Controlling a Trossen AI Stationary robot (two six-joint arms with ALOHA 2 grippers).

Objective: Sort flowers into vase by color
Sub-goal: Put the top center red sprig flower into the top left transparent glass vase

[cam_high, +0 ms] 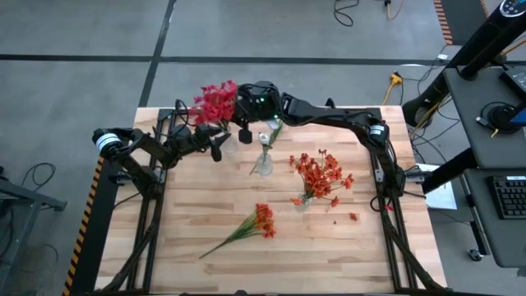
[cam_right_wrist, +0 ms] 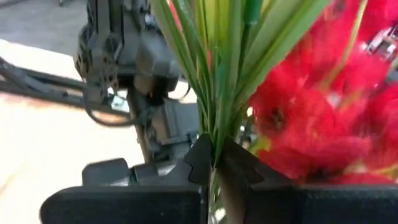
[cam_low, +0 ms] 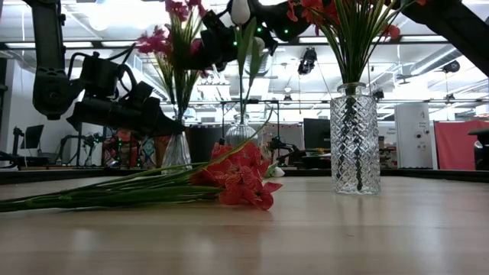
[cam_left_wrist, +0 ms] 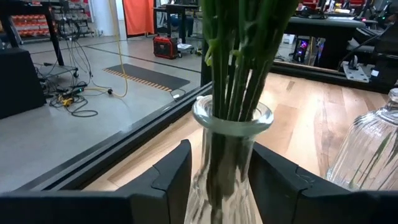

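A narrow glass vase (cam_left_wrist: pixel 229 124) at the table's far left holds crimson-red flowers (cam_high: pixel 215 103) on green stalks. My left gripper (cam_left_wrist: pixel 221 171) is open, with one finger close on each side of the vase below its neck. My right gripper (cam_right_wrist: pixel 214 158) reaches over from the right and is shut on those stalks above the vase's mouth. A middle vase (cam_high: pixel 265 162) holds a white bud. A cut-glass vase (cam_low: pixel 355 137) holds orange-red flowers (cam_high: pixel 322 174). A loose orange-red bunch (cam_high: pixel 256 222) lies flat on the table. My left gripper has a finger (cam_left_wrist: pixel 171 180) close on each side of the vase's body; whether they touch the glass I cannot tell. My right gripper pinches the green stalks (cam_right_wrist: pixel 217 127) of the crimson-red flowers between its fingertips, reaching roughly level from the table's right. The stalks stand upright and run down into the vase.
The middle vase stands close to the right of the crimson one, and shows as a ribbed glass body (cam_left_wrist: pixel 373 149) in the left wrist view. A few loose red petals (cam_high: pixel 352 216) lie right of the orange vase. The near edge of the table (cam_high: pixel 329 263) is bare wood.
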